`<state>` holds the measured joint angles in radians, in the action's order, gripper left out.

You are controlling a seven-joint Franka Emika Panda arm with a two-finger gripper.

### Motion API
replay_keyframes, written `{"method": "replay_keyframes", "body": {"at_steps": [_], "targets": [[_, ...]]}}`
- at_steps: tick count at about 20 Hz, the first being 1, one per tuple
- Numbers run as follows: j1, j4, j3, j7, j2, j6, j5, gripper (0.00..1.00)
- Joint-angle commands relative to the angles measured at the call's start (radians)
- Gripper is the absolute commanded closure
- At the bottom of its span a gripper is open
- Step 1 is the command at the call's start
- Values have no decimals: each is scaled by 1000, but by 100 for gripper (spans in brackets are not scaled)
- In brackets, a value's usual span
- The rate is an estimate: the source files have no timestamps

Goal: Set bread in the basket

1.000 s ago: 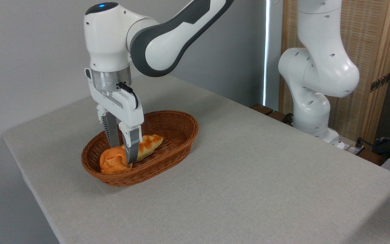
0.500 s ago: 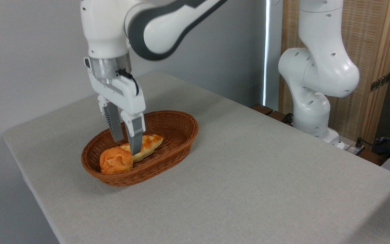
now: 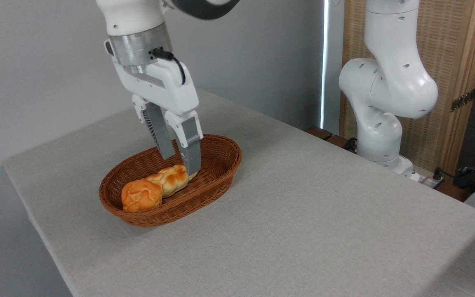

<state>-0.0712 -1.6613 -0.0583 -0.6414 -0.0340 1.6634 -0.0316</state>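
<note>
Single fixed camera is looking down at an angle across the worktop (image 3: 303,231) from its near corner, mid-range, facing the grey wall (image 3: 35,62) and the arm base (image 3: 382,136) at right.

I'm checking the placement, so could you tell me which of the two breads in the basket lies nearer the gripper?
The long, paler braided loaf: the gripper hangs open just above its right end. The round orange bun sits further left.
</note>
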Motion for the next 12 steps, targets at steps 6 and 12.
{"method": "replay_keyframes", "body": {"at_steps": [6, 12], "targets": [[-5, 18, 78, -73, 66, -65, 4, 0], [-1, 17, 75, -75, 66, -65, 4, 0]]}}
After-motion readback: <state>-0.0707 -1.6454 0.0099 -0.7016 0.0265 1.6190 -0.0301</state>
